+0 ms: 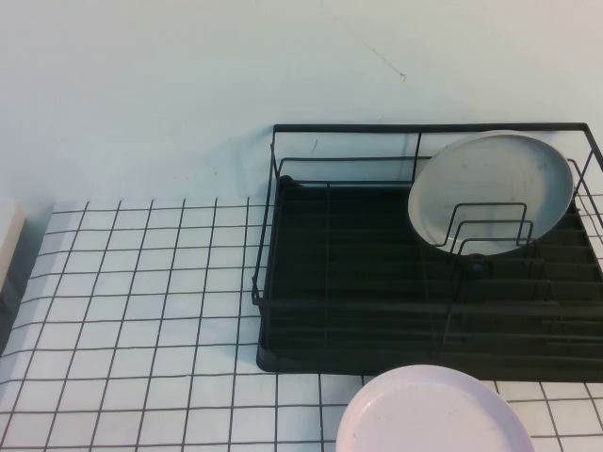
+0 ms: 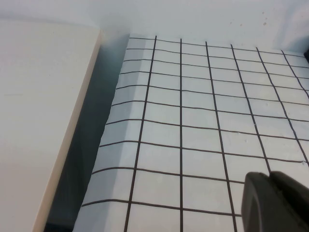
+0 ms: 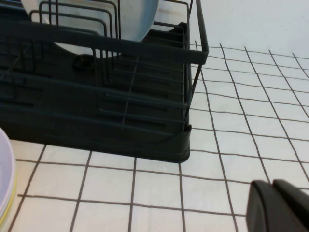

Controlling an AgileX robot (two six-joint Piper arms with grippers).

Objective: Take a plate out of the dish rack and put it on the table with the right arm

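Still at the very start of the task, by the look of it — nothing gripped, nothing lifted. Standing in the dish rack [image 1: 377, 273], which fills the right half of the table [image 1: 141, 282] back toward the far edge: the plate [image 1: 490, 188], light grey, tilted on edge against the upright dividers [image 1: 490, 226] in the rack's far right part, its upper rim clear above the wires. Lying flat near the front edge, just in front of the rack: a pale pink plate [image 1: 429, 414], not the one wanted.

Not visible from the high view at all: either arm. Only a dark corner of the right gripper [image 3: 280, 208] in its own wrist view, low over bare tiles just off the rack's right front corner, holding nothing — whether its jaws stand open or closed cannot be told. Same for the left gripper [image 2: 275, 203]: a dark sliver above the table's left edge, beside a pale cream board [image 2: 38, 121], jaws not readable, nothing held.

Next move, as a judgement: raise the right arm over the rack's front rail, approach the grey rim from above, and close on the exposed upper edge without snagging the dividers
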